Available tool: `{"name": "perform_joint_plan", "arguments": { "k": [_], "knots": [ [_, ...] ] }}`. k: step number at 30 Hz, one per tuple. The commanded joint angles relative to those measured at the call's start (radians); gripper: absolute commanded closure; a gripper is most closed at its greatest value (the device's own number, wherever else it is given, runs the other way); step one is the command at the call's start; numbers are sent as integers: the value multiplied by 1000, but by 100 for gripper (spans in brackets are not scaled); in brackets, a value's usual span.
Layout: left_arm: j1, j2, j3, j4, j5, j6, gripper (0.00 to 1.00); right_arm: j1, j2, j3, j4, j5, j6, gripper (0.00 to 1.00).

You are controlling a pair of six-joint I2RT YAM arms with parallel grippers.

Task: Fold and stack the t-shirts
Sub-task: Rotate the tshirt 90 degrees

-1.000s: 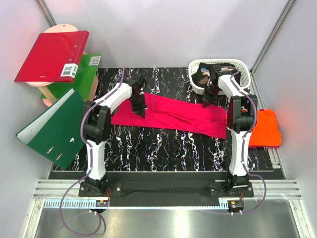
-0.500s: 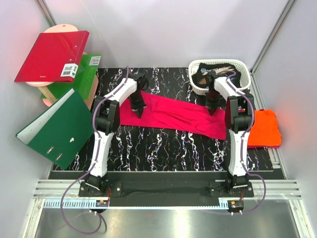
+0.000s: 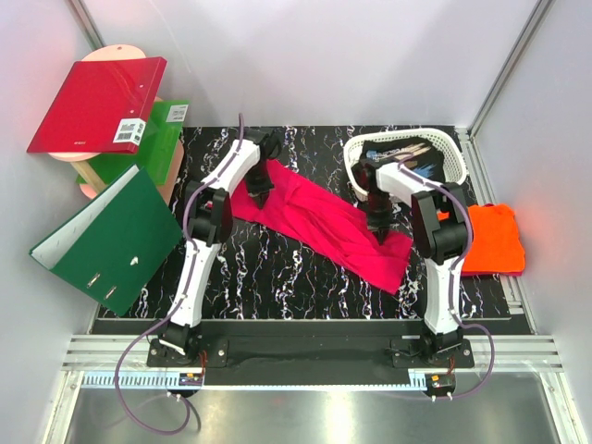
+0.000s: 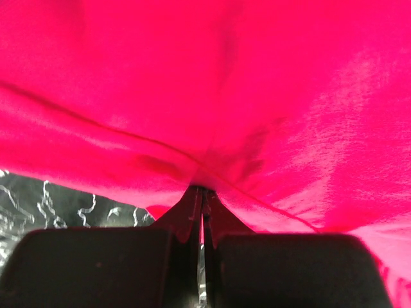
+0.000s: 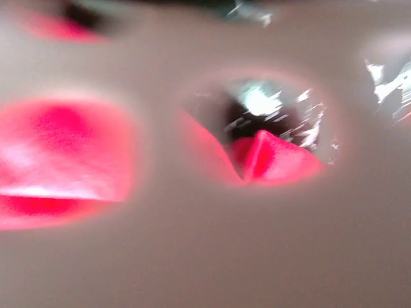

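Shirt axis matters: pink t-shirt (image 3: pixel 319 220) lies on table (image 3: pixel 277 270) diagonally, far-left to near-right. I see left gripper (image 3: pixel 260 188) clamped on far-left end; right gripper (image 3: pixel 380 228) closed at near-right end, grip unconfirmed. Orange t-shirt (image 3: pixel 495 239) sits further right, nearest right gripper.

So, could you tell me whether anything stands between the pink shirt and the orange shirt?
Yes: the right arm rises between the pink shirt and the orange shirt, which lies just right of it. The basket sits farther back, off that line.
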Motion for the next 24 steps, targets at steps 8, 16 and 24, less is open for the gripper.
{"name": "perform_joint_plan", "arguments": {
  "k": [8, 16, 24],
  "knots": [
    [43, -117, -29, 176, 34, 72, 90, 55, -32, 80, -52, 100, 42, 100],
    [41, -314, -150, 247, 63, 121, 13, 55, -52, 236, -10, 200, 30, 100],
    [29, -481, -259, 256, 126, 146, 12, 51, 94, 261, 67, 396, 16, 100]
  ]
}}
